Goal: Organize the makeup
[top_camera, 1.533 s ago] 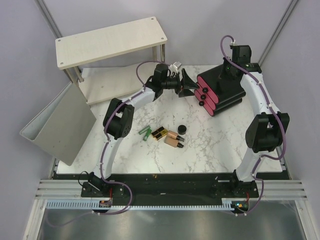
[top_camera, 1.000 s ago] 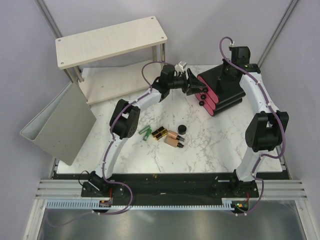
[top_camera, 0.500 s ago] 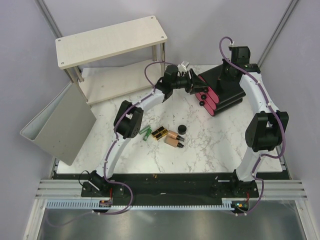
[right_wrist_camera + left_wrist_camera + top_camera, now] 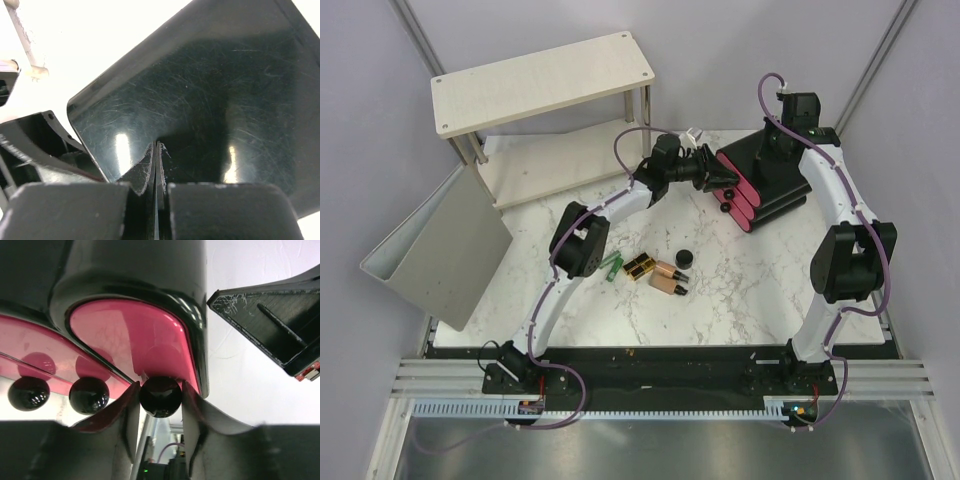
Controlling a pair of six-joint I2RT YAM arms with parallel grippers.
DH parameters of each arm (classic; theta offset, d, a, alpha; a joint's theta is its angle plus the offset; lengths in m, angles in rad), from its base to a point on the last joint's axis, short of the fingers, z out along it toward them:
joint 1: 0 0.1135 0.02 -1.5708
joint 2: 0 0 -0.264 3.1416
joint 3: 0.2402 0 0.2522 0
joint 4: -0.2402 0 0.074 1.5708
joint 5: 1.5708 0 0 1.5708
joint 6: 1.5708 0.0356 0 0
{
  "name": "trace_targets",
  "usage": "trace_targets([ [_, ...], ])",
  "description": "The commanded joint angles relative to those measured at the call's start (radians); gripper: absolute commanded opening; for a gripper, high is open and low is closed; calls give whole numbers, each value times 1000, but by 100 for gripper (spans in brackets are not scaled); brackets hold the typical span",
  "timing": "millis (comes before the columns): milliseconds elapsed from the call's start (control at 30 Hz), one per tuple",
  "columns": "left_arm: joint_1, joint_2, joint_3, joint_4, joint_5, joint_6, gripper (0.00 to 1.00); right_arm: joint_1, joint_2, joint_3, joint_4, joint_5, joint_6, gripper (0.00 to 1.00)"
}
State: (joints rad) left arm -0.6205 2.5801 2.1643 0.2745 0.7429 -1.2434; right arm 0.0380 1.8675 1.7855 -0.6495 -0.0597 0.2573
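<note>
The makeup lies mid-table in the top view: two green tubes, a black-and-gold case, two beige black-capped bottles and a round black jar. No gripper is near it. My left gripper is at the front of the black box with pink drawer fronts. In the left wrist view its fingers close round the rightmost drawer's round black knob. My right gripper is shut, its tips pressed on the box's glossy black top.
Two more black knobs sit left of the held one. A pale wooden shelf stands at the back left. A grey bin leans at the table's left edge.
My left arm has reached right, from beside the box to its drawer front, and the fingers have closed in on the knob. The right arm and the makeup have not moved.
</note>
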Motion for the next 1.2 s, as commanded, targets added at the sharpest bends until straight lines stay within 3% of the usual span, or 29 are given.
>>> trace_targets([
  [0, -33, 3, 2, 45, -11, -28, 31, 0, 30, 5, -30, -20, -16, 0],
  [67, -33, 9, 0, 51, -8, -37, 22, 2, 33, 6, -30, -26, -16, 0],
  [100, -31, 11, 2, 52, -8, -37, 12, 0, 35, 5, -30, -28, -16, 0],
  [167, -33, 8, -4, 54, 3, -34, 2, 0, 36, 6, -30, -28, -16, 0],
  [333, -28, -55, -67, 48, 19, 21, 2, 0, 39, 3, -32, -29, -15, 0],
  [567, -12, -225, -300, 23, -7, 140, 2, 0, 45, 5, -30, -31, -13, 0],
  [833, 4, -324, -391, -81, 67, 286, 2, 2, 50, 5, -30, -32, -15, 0],
  [1167, 25, -431, -604, -101, 98, 325, 2, 0, 51, -3, -32, -34, -20, 0],
])
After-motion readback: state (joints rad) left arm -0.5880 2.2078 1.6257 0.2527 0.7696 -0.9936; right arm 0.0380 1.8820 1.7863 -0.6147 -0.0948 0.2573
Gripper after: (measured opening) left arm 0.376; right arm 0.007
